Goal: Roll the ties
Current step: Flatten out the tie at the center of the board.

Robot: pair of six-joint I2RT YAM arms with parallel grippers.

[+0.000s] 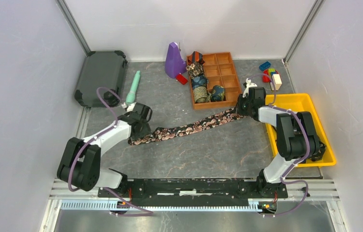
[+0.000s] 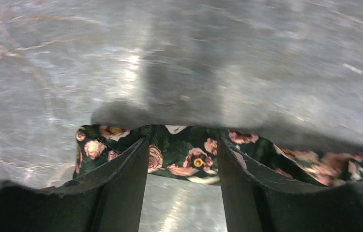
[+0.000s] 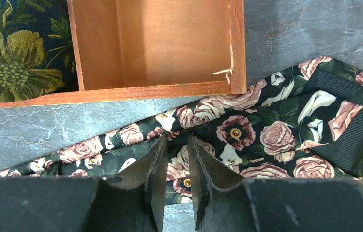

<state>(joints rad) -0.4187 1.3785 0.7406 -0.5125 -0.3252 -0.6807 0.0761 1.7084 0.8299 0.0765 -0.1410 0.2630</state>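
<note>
across the middle of the table (image 1: 208, 154), one flat tie (image 1: 189, 127) lies stretched out. it is dark with pink roses and runs from its narrow end at 8 o'clock to its wide end at 2 o'clock. the left gripper (image 1: 140, 129) is down over the narrow end. in its wrist view its two fingers (image 2: 121, 179) stand wide apart, released, and the tie's end lies crosswise between their tips on the grey surface. the right gripper (image 1: 241, 108) is at the wide end, just off the 5 o'clock corner of the wooden tray (image 1: 225, 70). its pads (image 3: 156, 169) sit close together with a thin slit between them, and rose fabric shows in that slit. i cannot tell whether they pinch the cloth or only rest on it. rolled ties (image 1: 200, 93) fill the tray's left column and one middle cell. a yellow bin (image 1: 303, 104) sits at 3 o'clock, toy blocks (image 1: 269, 73) lie at 2 o'clock, and a dark case (image 1: 101, 77) sits at 10 o'clock.
</note>
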